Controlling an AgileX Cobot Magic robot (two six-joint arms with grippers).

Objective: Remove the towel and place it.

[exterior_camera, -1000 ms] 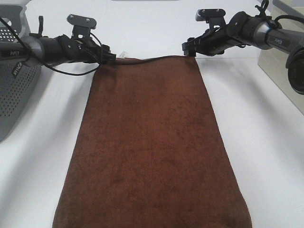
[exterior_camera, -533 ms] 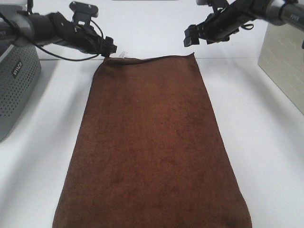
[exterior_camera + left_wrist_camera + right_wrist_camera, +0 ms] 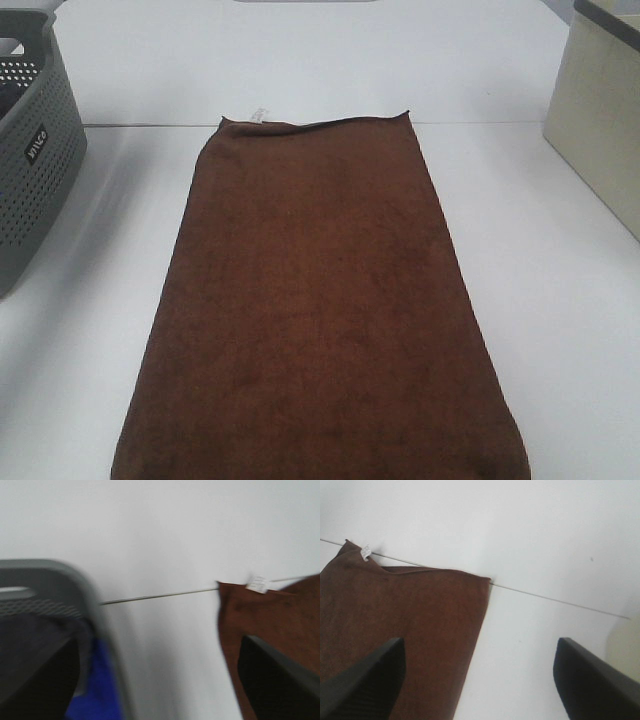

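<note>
Your towel [image 3: 320, 310] lies flat, its near edge cut off. Left gripper [image 3: 160, 680] blurred, right gripper [image 3: 477, 680]: both spread wide, empty.

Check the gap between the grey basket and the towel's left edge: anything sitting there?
Nothing. In the exterior high view only bare white table separates the grey basket from the towel; they sit apart, not touching.

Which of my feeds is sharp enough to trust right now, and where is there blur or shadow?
Exterior high: sharp and evenly lit, the towel flat on the table, a soft shadow beside the grey basket. Left wrist: heavily motion-blurred, basket rim and left gripper fingers smeared, tag barely readable. Right wrist: fairly clear on the towel corner; right gripper fingers dark and soft.
</note>
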